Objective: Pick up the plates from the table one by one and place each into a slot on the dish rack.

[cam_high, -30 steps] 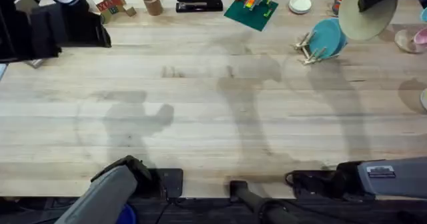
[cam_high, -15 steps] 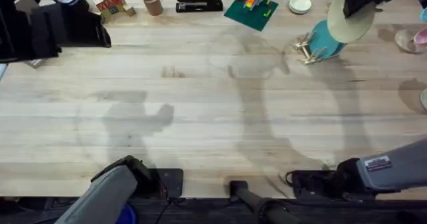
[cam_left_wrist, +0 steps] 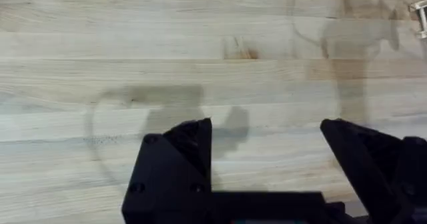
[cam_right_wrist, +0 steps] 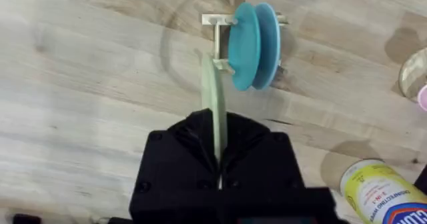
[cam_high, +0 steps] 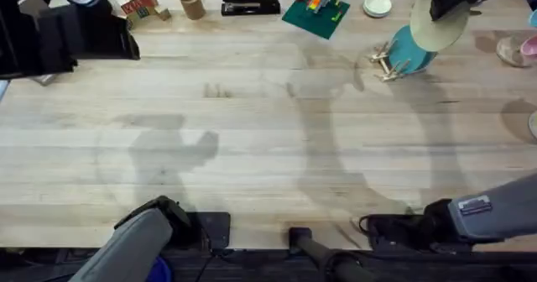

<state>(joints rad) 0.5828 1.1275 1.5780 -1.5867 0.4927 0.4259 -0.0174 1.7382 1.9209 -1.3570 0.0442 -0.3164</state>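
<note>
three plates, one still in the air above the rack

two teal plates (cam_right_wrist: 255, 45) stand upright on edge in the dish rack (cam_right_wrist: 220, 31), side by side in neighbouring slots, nearly touching. the third, the cream plate (cam_right_wrist: 215, 107), is clamped edge-on in the right end effector (cam_right_wrist: 219, 154), whose black fingers (cam_right_wrist: 193, 144) press against both of its faces. seen from the right wrist, the cream plate's far edge reaches the rack's near dowels, just beside the nearer teal plate and roughly parallel to it; whether it touches the rack cannot be told.

from overhead, the rack (cam_high: 386, 62) sits on the worktop (cam_high: 252, 148) with the teal plates (cam_high: 411, 47) in it, and the cream plate (cam_high: 438, 28) hangs over the rack's far side, partly covering the teal ones, with the right end effector (cam_high: 453, 1) gripping its upper rim.

beyond the rack lie a small white dish (cam_high: 377, 5) and a green building-brick plate (cam_high: 315, 13). to the rack's other side are a pink bowl (cam_high: 529, 47) and, near the right wrist, a yellow-capped wipes canister (cam_right_wrist: 383, 194).

the left end effector (cam_left_wrist: 267, 151) hovers over bare worktop (cam_left_wrist: 200, 37) well apart from the rack, its fingers (cam_left_wrist: 180, 151) spread wide with nothing between them.
</note>
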